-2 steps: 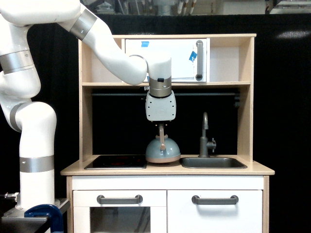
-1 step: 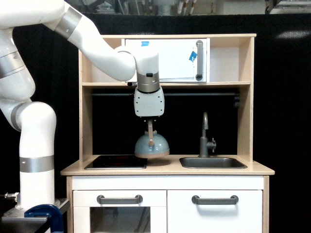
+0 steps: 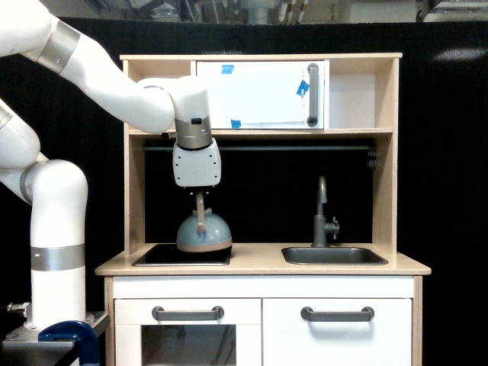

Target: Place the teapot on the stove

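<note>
**Teapot over stove, release pending**

Toy kitchen counter [image 3: 320, 264] against black backdrop. Gripper [image 3: 200, 195] pinches teapot [image 3: 203, 232] by its loop handle, above the stove's [image 3: 164, 255] right part; contact with the panel is unclear. Risk: letting go while it hangs slightly high or tilted could tip it off the stove edge toward the sink [image 3: 333, 255].

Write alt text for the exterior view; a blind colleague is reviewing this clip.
A white robot arm's hand holds a small blue-grey teapot by its wooden handle over the black stove of a toy kitchen; whether it touches the surface is unclear. A grey sink with a tap sits toward the exterior view's right.
</note>
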Robot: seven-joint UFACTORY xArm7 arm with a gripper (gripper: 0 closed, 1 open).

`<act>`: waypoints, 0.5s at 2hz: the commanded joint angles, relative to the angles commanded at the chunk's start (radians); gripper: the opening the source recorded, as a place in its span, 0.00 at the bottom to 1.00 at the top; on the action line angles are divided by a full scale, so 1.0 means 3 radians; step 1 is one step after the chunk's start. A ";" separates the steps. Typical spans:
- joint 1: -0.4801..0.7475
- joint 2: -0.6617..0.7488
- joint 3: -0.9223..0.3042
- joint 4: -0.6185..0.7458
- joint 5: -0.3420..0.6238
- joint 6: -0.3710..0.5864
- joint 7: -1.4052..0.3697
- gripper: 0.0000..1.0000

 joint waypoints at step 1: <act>-0.0605 -0.0394 0.0984 -0.0278 -0.0489 -0.0565 0.0812 0.00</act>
